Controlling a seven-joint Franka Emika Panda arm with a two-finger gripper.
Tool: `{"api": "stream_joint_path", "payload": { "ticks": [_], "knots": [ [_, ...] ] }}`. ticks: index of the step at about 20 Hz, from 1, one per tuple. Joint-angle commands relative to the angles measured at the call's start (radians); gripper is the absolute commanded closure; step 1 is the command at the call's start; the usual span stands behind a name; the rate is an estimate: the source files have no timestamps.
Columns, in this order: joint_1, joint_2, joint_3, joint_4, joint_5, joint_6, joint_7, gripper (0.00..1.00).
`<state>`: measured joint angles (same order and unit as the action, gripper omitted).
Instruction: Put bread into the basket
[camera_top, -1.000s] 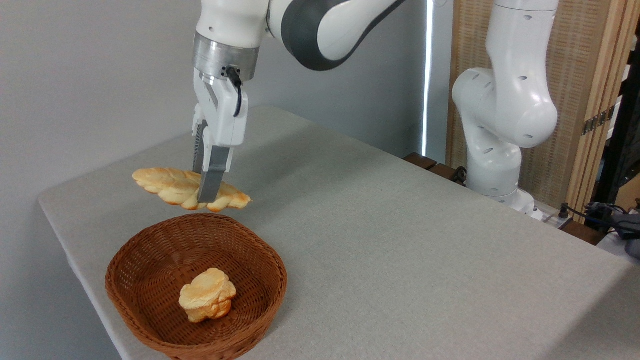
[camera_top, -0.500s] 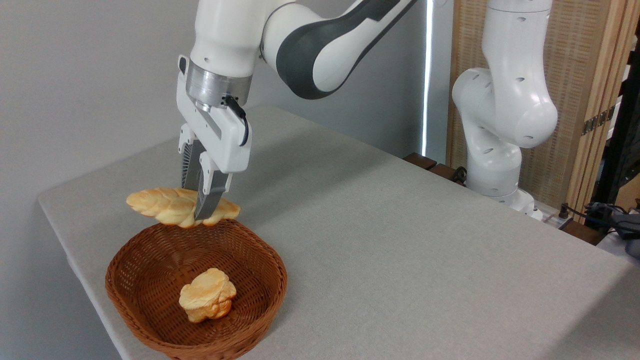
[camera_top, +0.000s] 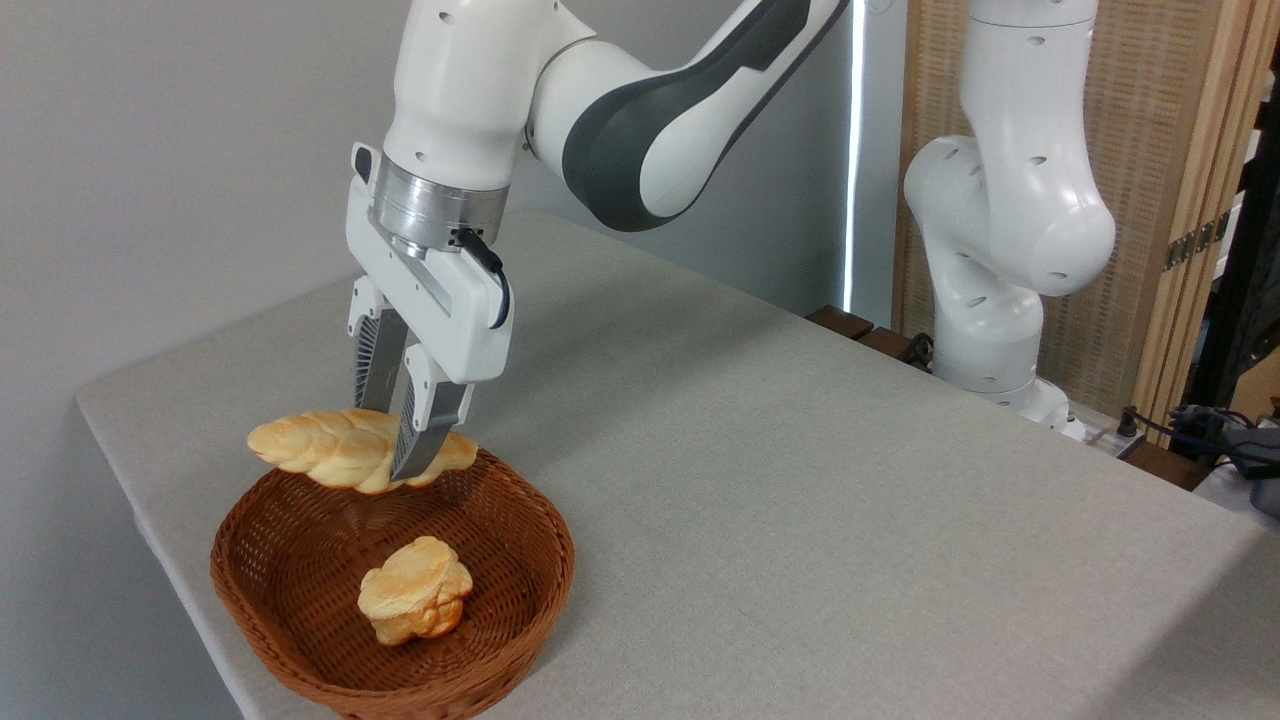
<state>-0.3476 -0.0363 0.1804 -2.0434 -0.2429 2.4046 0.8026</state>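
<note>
Bread held clear above the far rim of the basket, over a small bun lying inside. Gripper pinches the twisted loaf right of its middle (probably light and crushable; a central hold would limit tilting).

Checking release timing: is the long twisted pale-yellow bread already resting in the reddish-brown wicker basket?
No, the bread hangs clamped in the gripper above the basket's back rim.
</note>
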Motion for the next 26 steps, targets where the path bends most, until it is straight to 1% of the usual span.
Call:
{"api": "stream_joint_path", "payload": {
  "ticks": [1, 5, 10, 16, 18, 20, 22, 23, 26],
  "knots": [
    [-0.01, 0.001, 0.01, 0.005, -0.029, 0.021, -0.013, 0.0],
    [-0.01, 0.001, 0.01, 0.005, -0.024, 0.015, -0.095, 0.0],
    [-0.01, 0.012, 0.011, 0.003, -0.019, 0.007, -0.097, 0.0],
    [-0.01, -0.01, 0.03, 0.006, -0.015, -0.058, -0.109, 0.0],
    [-0.01, -0.028, 0.042, 0.023, 0.01, -0.125, -0.112, 0.0],
    [-0.011, -0.033, 0.068, 0.096, 0.075, -0.285, -0.111, 0.0],
    [-0.01, -0.033, 0.07, 0.144, 0.111, -0.385, -0.108, 0.0],
    [-0.01, -0.033, 0.07, 0.152, 0.122, -0.422, -0.108, 0.0],
    [-0.011, -0.037, 0.068, 0.152, 0.148, -0.485, -0.103, 0.0]
  ]
}}
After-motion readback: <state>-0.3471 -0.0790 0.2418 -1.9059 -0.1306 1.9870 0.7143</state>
